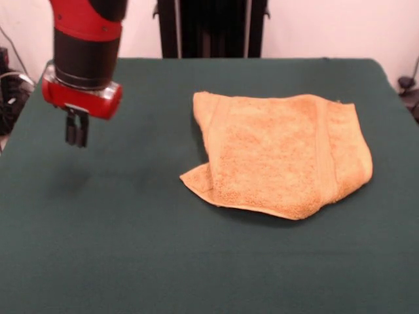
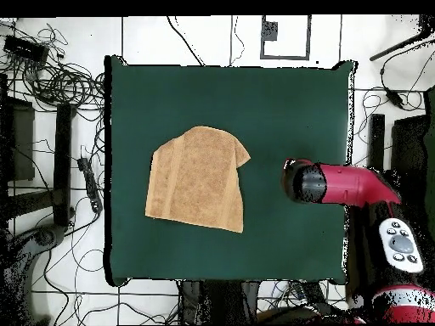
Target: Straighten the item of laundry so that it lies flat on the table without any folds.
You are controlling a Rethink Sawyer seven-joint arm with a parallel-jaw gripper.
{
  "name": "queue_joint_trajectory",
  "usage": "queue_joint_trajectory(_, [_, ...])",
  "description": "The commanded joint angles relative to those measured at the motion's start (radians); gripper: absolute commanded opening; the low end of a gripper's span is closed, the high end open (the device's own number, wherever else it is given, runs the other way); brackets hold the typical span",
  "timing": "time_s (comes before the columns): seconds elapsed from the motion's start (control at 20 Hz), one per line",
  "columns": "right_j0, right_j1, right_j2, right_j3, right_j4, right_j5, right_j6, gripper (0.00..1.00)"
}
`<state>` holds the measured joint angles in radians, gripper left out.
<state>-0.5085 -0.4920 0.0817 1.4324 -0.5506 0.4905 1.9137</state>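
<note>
Mustard terry-cloth towel (image 1: 281, 157) lies on the dark green tabletop (image 1: 131, 248), well apart from the gripper (image 1: 76, 139) and level with it across the cloth. One corner of the towel nearest the gripper is folded over, and its outline is uneven rather than square. The gripper hangs above bare tabletop below the red and black arm (image 1: 85, 52), empty, its two dark fingers pressed close together. From overhead, the arm (image 2: 340, 185) hides the gripper.
</note>
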Motion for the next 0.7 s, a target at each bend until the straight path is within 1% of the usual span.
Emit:
queue_joint_trajectory(0.05, [-0.029, -0.020, 0.159, 0.112, 0.061, 0.155, -0.144, 0.00])
queue_joint_trajectory(0.1, [-0.037, -0.021, 0.167, 0.118, 0.072, 0.159, -0.134, 0.00])
queue_joint_trajectory(0.15, [-0.044, -0.022, 0.176, 0.119, 0.079, 0.163, -0.124, 1.00])
queue_joint_trajectory(0.45, [-0.068, -0.023, 0.197, 0.140, 0.108, 0.159, -0.106, 1.00])
queue_joint_trajectory(0.7, [-0.073, -0.026, 0.201, 0.152, 0.103, 0.138, -0.086, 1.00])
